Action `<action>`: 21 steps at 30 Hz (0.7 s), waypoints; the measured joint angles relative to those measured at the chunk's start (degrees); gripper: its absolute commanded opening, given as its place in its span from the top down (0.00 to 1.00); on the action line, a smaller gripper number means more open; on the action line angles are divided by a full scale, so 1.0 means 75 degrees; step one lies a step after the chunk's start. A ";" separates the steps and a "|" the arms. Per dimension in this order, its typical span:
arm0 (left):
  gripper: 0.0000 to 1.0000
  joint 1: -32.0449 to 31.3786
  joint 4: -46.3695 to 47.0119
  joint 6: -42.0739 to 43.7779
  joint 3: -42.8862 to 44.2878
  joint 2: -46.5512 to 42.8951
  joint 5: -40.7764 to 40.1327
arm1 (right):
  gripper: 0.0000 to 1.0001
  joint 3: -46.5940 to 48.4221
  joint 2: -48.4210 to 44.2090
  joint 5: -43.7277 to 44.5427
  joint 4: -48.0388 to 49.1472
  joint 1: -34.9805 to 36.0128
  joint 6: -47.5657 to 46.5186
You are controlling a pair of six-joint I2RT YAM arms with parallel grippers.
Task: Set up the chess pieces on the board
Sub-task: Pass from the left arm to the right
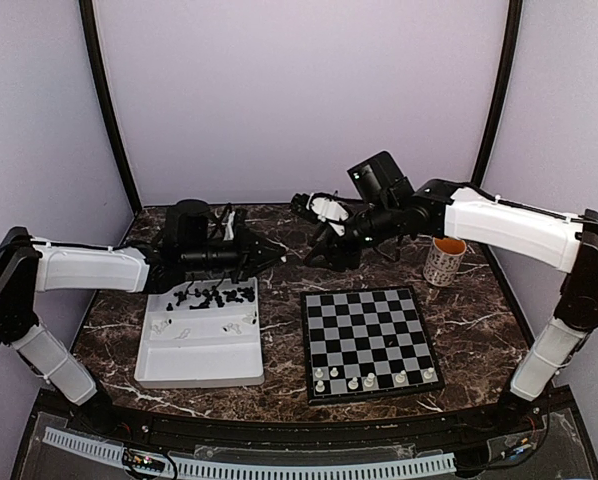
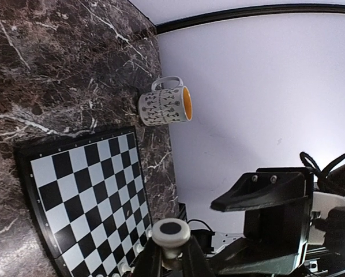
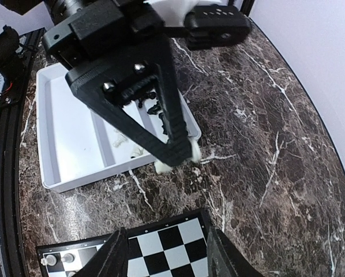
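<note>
While the left gripper (image 1: 272,258) pinches a single white piece (image 2: 171,233) between its dark fingers, the rest of the chess pieces (image 1: 215,294) are split between the tray (image 1: 199,368) and the board (image 1: 367,338). The held piece is small and pale. The left wrist view shows its round cap end-on, and the right wrist view shows it clamped at the fingertips just beside the tray's far right corner, short of the board's far left corner.

Tiny black figures lie jumbled in the white tray's far compartment. A few white ones lie scattered in the compartments nearer the arms. More white figures stand upright on the board, all on its two nearest rows, and the other squares are bare.

The board is a flat square of black and pale grey-white checks with a thin black border. It lies on the dark marbled bench (image 1: 469,320), right of the tray and apart from it. A patterned mug (image 1: 444,260) with an orange inside stands beyond the board's far right corner.

The right gripper (image 1: 326,252) hangs above the bench past the board's far edge, close to the left gripper. Its fingers are spread wide with nothing between them, and in its own wrist view they frame the board's edge.
</note>
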 measured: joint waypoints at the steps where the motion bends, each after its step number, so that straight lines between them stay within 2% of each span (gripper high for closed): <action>1: 0.90 -0.0035 0.0230 -0.0181 -0.0003 0.0096 0.0058 | 0.50 0.0041 0.0096 0.0020 0.0029 0.0079 0.0003; 4: 0.89 -0.0111 0.0580 -0.0504 -0.0003 0.0294 0.0431 | 0.49 0.0090 0.0321 0.0020 -0.0026 0.0184 -0.0251; 8: 0.89 -0.0131 0.0452 -0.0431 0.0026 0.0388 0.1154 | 0.47 0.0090 0.0338 0.0169 -0.0335 0.0189 -0.0985; 13: 0.89 -0.0131 -0.0711 0.0437 0.0501 0.0609 0.2308 | 0.42 0.0087 0.0181 0.0396 -0.0775 0.0192 -0.1976; 21: 0.89 -0.0146 -0.2911 0.2174 0.1314 0.0848 0.3453 | 0.42 0.0087 0.0009 0.0105 -0.1676 0.0498 -0.3063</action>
